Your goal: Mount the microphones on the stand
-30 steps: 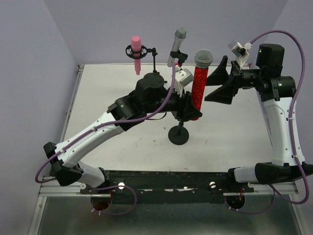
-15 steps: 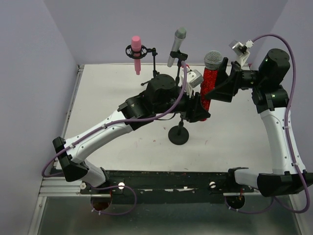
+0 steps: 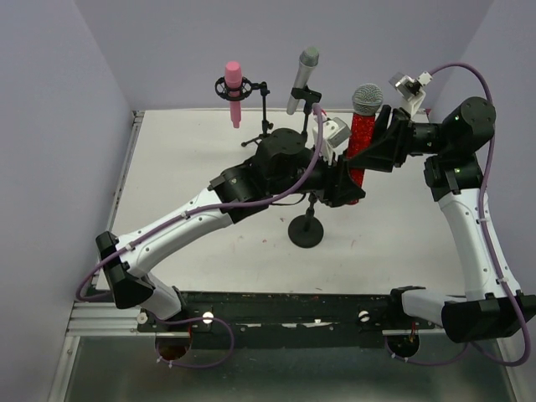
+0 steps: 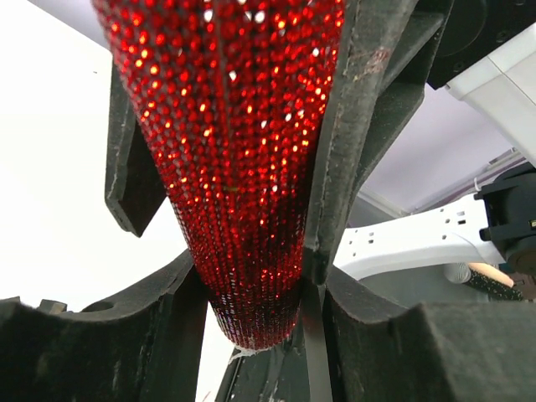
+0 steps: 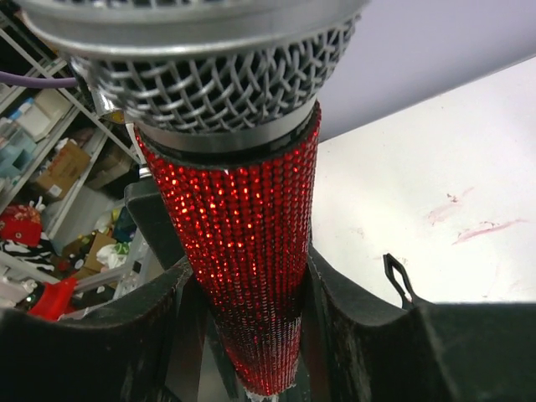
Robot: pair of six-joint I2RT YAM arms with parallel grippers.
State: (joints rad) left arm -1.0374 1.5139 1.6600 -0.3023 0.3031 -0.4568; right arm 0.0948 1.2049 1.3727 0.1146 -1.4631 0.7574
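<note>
The glossy red microphone (image 3: 361, 138) with its silver mesh head (image 5: 209, 75) stands nearly upright in the air to the right of the stand (image 3: 306, 229). My left gripper (image 3: 347, 186) is shut on its lower body (image 4: 243, 184). My right gripper (image 3: 378, 144) is shut on the body higher up, just below the head (image 5: 247, 251). In the left wrist view the right gripper's fingers (image 4: 356, 126) flank the microphone above my left gripper (image 4: 251, 289). The pink microphone (image 3: 233, 80) and the silver-grey microphone (image 3: 303, 77) sit in holders on the stand's upper arms.
The stand's round black base (image 3: 306, 231) rests on the white table just below the left wrist. A small black clip (image 5: 399, 280) pokes up beside the right fingers. Purple walls close the table's back and sides; the black rail (image 3: 285, 308) runs along the near edge.
The left arm has carried the red microphone right and slightly up. The right gripper has closed on its upper body.
</note>
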